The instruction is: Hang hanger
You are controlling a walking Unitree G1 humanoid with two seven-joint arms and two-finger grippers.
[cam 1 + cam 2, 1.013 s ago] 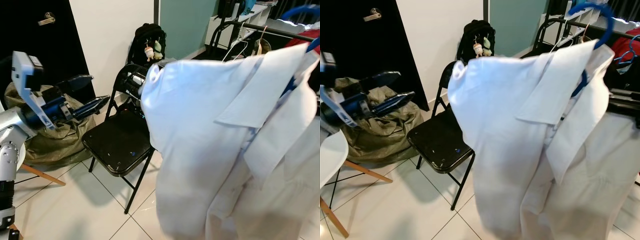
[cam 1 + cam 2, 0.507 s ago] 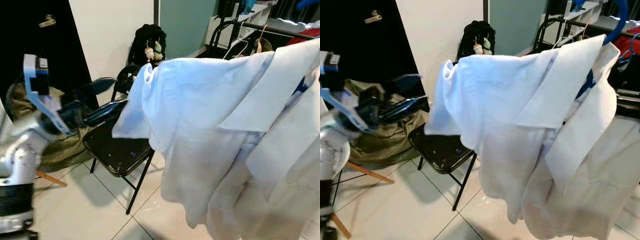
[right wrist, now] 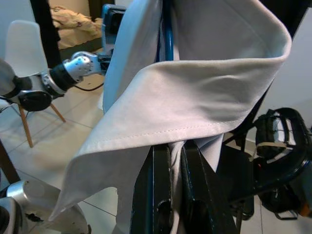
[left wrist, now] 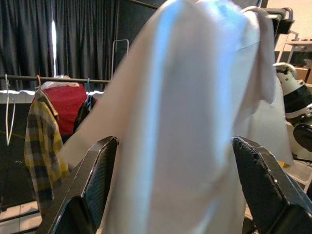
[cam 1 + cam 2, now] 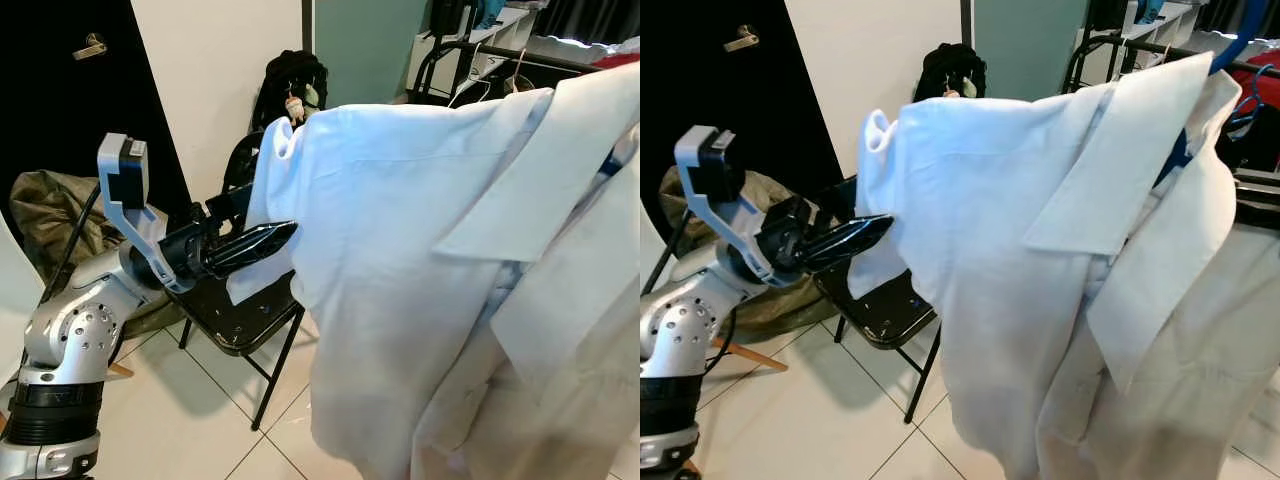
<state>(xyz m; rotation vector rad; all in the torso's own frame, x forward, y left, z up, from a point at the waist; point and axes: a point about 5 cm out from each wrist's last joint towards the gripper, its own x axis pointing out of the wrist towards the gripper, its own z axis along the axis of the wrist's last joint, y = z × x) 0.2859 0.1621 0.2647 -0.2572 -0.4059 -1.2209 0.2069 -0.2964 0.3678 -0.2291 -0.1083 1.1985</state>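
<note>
Presently the big white collared shirt point(image 5: 1040, 250) on its blue plastic hanger point(image 3: 167, 29), clamped in the right pincer point(image 3: 174, 161), could snag: the left pincer point(image 5: 262, 240), fingers apart, presses its sleeve over the black folding chair point(image 5: 235, 315).

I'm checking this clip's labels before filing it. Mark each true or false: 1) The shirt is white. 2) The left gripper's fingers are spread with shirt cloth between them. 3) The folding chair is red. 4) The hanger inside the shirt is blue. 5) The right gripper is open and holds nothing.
1) True: the shirt is white.
2) True: the left gripper is open, with the shirt's cloth hanging between its fingers.
3) False: the folding chair is black.
4) True: the hanger showing at the collar is blue.
5) False: the right gripper is shut on the hanger, under the collar.
</note>
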